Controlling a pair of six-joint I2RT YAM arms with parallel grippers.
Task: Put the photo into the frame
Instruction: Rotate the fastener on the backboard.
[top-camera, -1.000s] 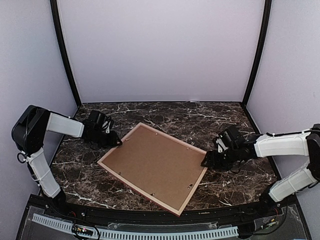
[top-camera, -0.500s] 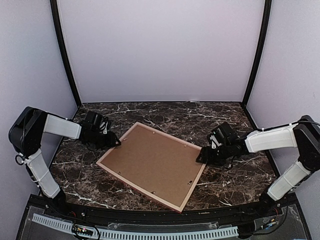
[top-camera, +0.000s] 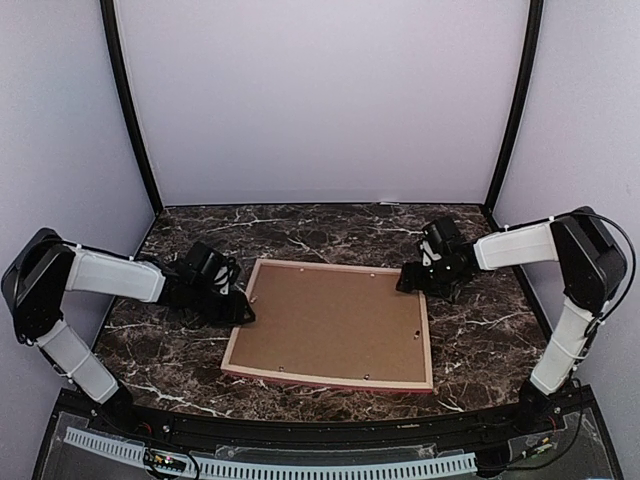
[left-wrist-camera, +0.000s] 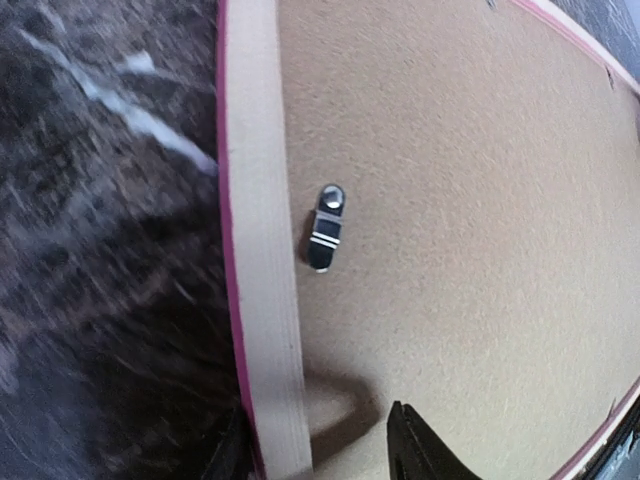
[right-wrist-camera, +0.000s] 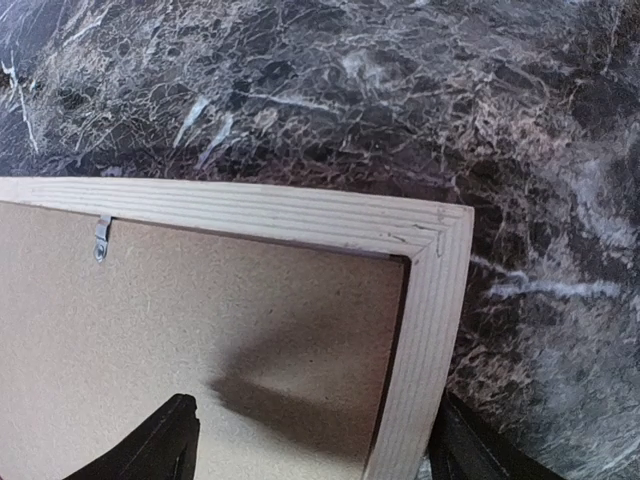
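1. The large rectangular picture frame of light pinkish wood (top-camera: 320, 377) lies flat in the middle of the dark marble-pattern desk (top-camera: 480, 340), with its back side up.
2. A brown fibre backing board (top-camera: 330, 322) fills the opening of the frame completely, so what is under it is not visible.
3. The left pincer (top-camera: 243, 315) is low at the left rail of the frame, in the middle left of the top view.
4. In the left wrist view its black fingers (left-wrist-camera: 415, 450) are apart. One is on the outer side of the pale rail (left-wrist-camera: 260, 250), over the desk. The other is over the board (left-wrist-camera: 470, 250), so the rail is between them.
5. A small black and silver turn clip (left-wrist-camera: 327, 228) sits on the board just beside this rail.
6. The right pincer (top-camera: 408, 283) is at the upper right corner of the frame.
7. In the right wrist view its fingers (right-wrist-camera: 165, 445) are also apart. One is over the board and the other over the desk, with the right rail (right-wrist-camera: 430, 320) between them.
8. A small metal tab (right-wrist-camera: 101, 238) is on the board, touching the top rail at the left of this view.
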